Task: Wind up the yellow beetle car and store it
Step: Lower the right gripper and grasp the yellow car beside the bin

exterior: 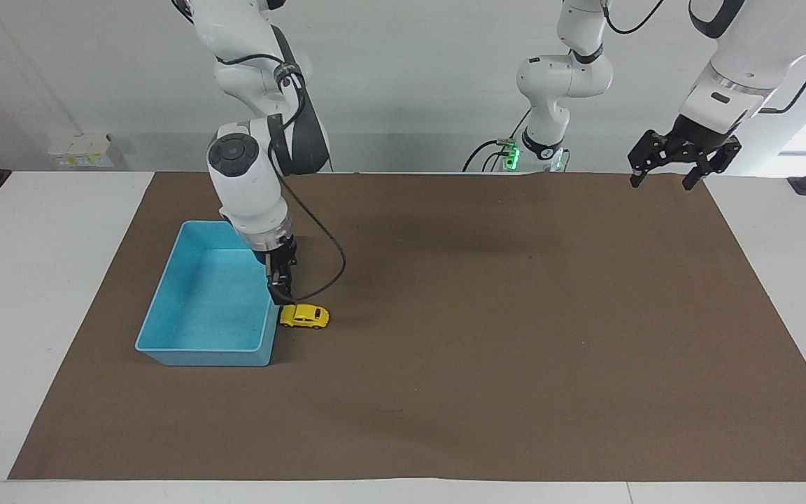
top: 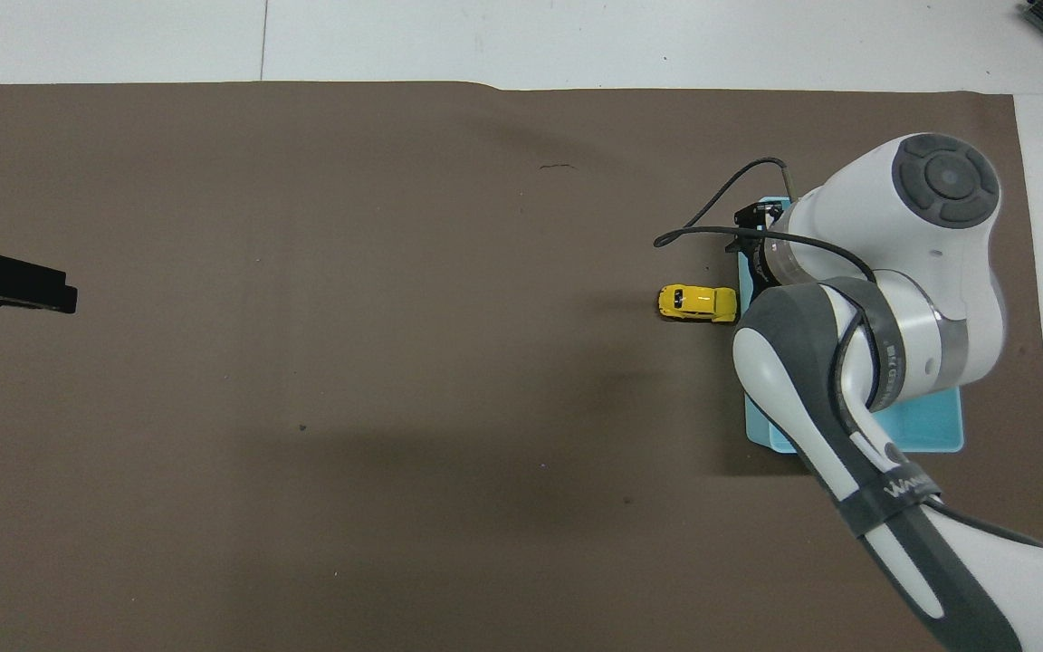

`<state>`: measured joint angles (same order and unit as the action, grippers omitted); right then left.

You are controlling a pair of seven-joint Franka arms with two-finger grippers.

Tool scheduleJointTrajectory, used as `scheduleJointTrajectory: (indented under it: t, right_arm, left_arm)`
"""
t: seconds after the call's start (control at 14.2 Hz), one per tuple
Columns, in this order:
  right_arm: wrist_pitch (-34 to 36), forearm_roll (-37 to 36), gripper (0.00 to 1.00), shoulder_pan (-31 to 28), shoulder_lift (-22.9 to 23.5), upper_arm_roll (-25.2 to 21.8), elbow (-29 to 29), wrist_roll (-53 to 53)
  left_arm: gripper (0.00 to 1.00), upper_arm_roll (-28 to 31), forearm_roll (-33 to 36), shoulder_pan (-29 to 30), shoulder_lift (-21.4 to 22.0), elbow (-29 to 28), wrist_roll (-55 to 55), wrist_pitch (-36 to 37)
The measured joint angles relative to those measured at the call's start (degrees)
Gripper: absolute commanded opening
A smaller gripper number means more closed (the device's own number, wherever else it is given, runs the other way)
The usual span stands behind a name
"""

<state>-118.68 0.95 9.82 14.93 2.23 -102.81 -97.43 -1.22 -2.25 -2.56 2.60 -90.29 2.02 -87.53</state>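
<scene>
Inspection finds the yellow beetle car [exterior: 304,316] [top: 698,303] standing on its wheels on the brown mat [exterior: 515,350], a little below mid-height in the facing view and toward the right arm's end of the table. It lies lengthwise along the table with one end close against the outer side wall of the blue bin [exterior: 200,357] [top: 929,426]; whether car and wall actually touch cannot be told. The car is outside the bin, and nothing is seen inside the bin. The right gripper [exterior: 281,297] points straight down at the end of its arm, which reaches across the bin's corner nearest the robots. Its fingertips are directly over the end of the car that adjoins the bin, well above the roofline. Contact between fingertips and car cannot be confirmed from either view. This pincer is released and grasps nothing. In the overhead view the right arm's white and grey housing covers most of the bin and nearly all of the gripper, leaving the car fully exposed beside it at mid-height of the frame. The left gripper [exterior: 660,183] [top: 23,288] hangs in the air in the upper part of the facing view, over the mat's edge nearest the robots at the left arm's end. Its fingers are spread apart, released and empty, and that arm waits well apart from car and bin. The mat lies on a white table [exterior: 25,280].
</scene>
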Motion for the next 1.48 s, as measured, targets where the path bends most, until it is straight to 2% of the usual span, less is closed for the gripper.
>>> scheduleJointTrajectory:
  t: [0.56, 0.99, 1.2, 1.27, 1.34, 1.41, 1.48]
  right_arm:
    - [-10.54, 0.04, 1.00, 0.02, 3.36, 0.00, -5.69, -0.24]
    - [-16.78, 0.05, 1.00, 0.13, 4.68, 0.02, -9.42, -1.32]
    - [-17.77, 0.05, 1.00, 0.30, 4.81, 0.04, -10.37, -2.00]
    - [-18.22, 0.05, 0.85, 0.30, 4.87, 0.04, -10.54, -2.02]
    - [-18.64, 0.05, 0.64, 0.30, 4.93, 0.04, -10.71, -2.02]
    - [-18.81, 0.05, 0.32, 0.30, 4.98, 0.05, -10.82, -2.02]
    - [-18.85, 0.05, 0.07, 0.31, 5.00, 0.06, -10.89, -2.02]
  left_arm:
    - [1.00, -3.70, 0.00, 2.56, 0.31, -0.45, 0.00, 0.79]
    - [1.00, -2.43, 0.00, 2.00, 0.33, -0.42, 0.00, 0.69]
    - [1.00, -0.91, 0.00, 2.18, 0.36, -0.33, 0.12, 0.52]
    - [1.00, -0.81, 0.00, 2.21, 0.36, -0.30, 0.14, 0.23]
    - [1.00, -0.81, 0.00, 2.21, 0.36, -0.29, 0.14, -0.17]
    - [1.00, -0.84, 0.00, 2.21, 0.36, -0.29, 0.14, -0.39]
    - [1.00, -0.84, 0.00, 2.21, 0.36, -0.29, 0.14, -0.43]
